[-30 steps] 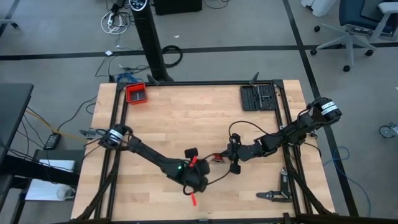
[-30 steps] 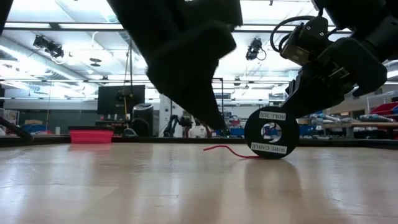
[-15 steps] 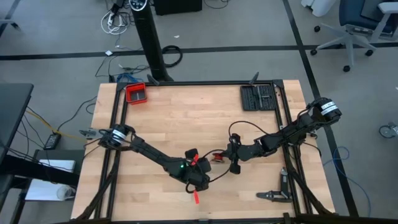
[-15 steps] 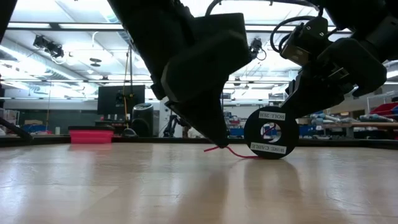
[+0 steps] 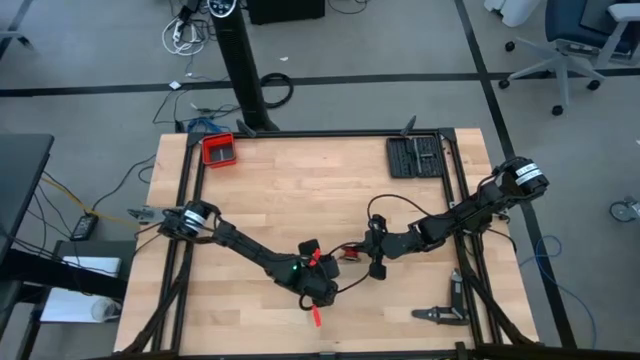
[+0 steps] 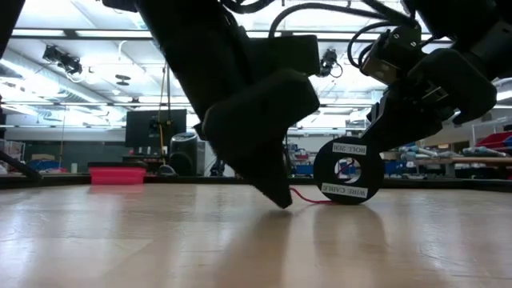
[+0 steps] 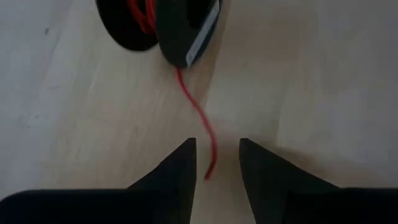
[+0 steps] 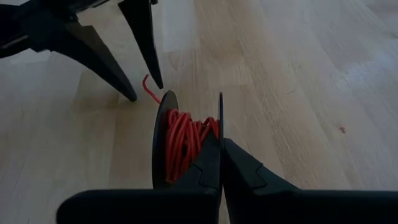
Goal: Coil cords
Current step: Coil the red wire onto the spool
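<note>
Red cord point(image 7: 198, 118) at lower centre of the table, loose tail curving from black spool point(image 8: 186, 146) toward left gripper point(image 7: 216, 163), fingers parted astride its tip, right gripper point(image 8: 219, 163) pinching the upright spool's rim.

Light wood table point(image 5: 300, 190) with a black frame round the edge — butcher-block look. Taking the red tray point(image 5: 219, 150) at one far corner as the landmark: a black case of tools point(image 5: 415, 156) sits along the same far edge, toward the opposite corner. Well away from the tray, past mid-table, a small black spool point(image 6: 349, 171) stands on its rim with a thin red cord point(image 7: 200, 121) trailing off it across the wood. Diagonally opposite the tray — a dark hand tool point(image 5: 441, 313).
</note>
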